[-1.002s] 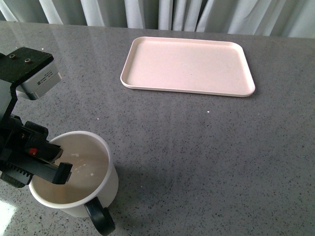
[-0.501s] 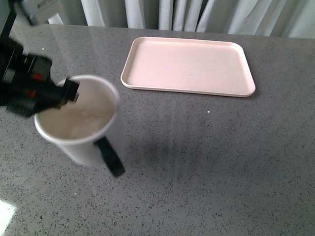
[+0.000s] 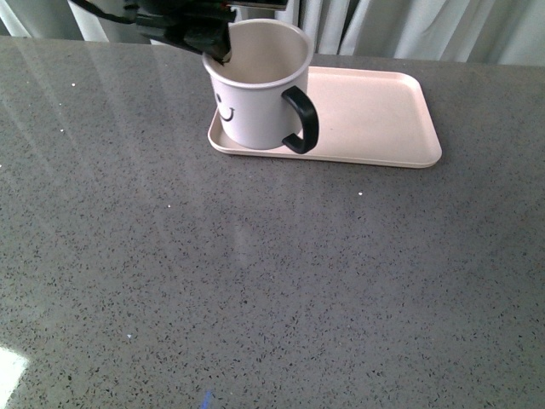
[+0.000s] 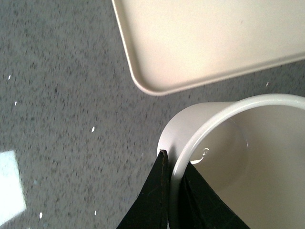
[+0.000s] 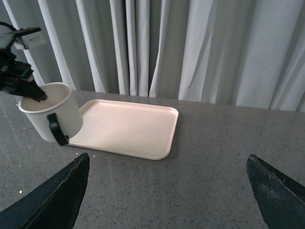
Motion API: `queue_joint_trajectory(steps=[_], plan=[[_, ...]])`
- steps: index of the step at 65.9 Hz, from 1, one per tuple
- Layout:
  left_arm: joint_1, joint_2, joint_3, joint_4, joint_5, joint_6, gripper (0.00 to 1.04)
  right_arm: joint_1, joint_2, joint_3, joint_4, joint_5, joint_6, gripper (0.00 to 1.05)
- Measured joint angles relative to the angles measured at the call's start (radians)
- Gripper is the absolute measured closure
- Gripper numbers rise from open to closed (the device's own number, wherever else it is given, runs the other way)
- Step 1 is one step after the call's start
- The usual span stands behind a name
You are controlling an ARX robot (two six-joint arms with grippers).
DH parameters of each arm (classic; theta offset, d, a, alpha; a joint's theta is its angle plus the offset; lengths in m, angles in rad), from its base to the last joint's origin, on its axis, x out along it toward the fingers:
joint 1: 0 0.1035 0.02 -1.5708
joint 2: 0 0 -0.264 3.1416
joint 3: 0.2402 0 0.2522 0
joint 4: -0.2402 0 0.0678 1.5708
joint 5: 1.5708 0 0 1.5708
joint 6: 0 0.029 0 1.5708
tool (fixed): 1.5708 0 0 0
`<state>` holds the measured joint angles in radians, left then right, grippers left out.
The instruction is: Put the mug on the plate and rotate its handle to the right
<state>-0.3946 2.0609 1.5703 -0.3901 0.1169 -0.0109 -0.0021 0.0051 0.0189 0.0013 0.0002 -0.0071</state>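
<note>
ok so from where I'm standing the mug (image 3: 251, 106) is up at the far side of the worktop (image 3: 255, 281), over the 8 o'clock corner of the pink plate (image 3: 375, 111). Honestly I can't tell if its base is down on the plate yet or hanging just above the rim; the left wrist view makes it look like part of it hangs out past that corner. The black handle (image 3: 302, 119) sticks out at roughly 4 o'clock from the mug's middle, so mostly right already but swung a bit toward the robot, and the smiley face (image 3: 223, 111) peeks round at about 8 o'clock. My guess on handling: it's glazed ceramic, so stiff, fairly hefty for a rim pinch, slick, and it'll chip if it drops or clips the plate edge. A rim grip across from the handle looks like the sane place to hold it, since the wall is thin enough to clamp and the handle stays free to swing round. That's what the left gripper (image 3: 215, 44) is doing: closed down narrow on the rim at around 10 o'clock, one of its fingers (image 4: 157, 205) outside the wall and the other inside. The right gripper (image 5: 167, 157) is well off to the side, spread wide, with nothing in it and touching nothing.
</note>
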Motion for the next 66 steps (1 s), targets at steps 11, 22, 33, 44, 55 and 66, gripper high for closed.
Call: queue_joint_trajectory(steps=[11, 22, 33, 44, 55, 66], plan=[[-0.018, 0.106, 0.146, -0.057, 0.003, -0.014, 1.03, 0.0, 0.0, 0.0, 0.0, 0.0, 0.0, 0.09], [-0.023, 0.188, 0.247, -0.097, 0.003, -0.023, 1.03, 0.0, 0.0, 0.0, 0.0, 0.0, 0.0, 0.09], [-0.028, 0.256, 0.332, -0.129, 0.003, -0.036, 1.03, 0.0, 0.0, 0.0, 0.0, 0.0, 0.0, 0.09], [-0.038, 0.309, 0.406, -0.153, 0.006, -0.039, 1.03, 0.0, 0.0, 0.0, 0.0, 0.0, 0.0, 0.09], [-0.048, 0.353, 0.472, -0.186, 0.006, -0.039, 1.03, 0.0, 0.0, 0.0, 0.0, 0.0, 0.0, 0.09], [-0.048, 0.391, 0.527, -0.219, 0.003, -0.035, 1.03, 0.0, 0.0, 0.0, 0.0, 0.0, 0.0, 0.09]])
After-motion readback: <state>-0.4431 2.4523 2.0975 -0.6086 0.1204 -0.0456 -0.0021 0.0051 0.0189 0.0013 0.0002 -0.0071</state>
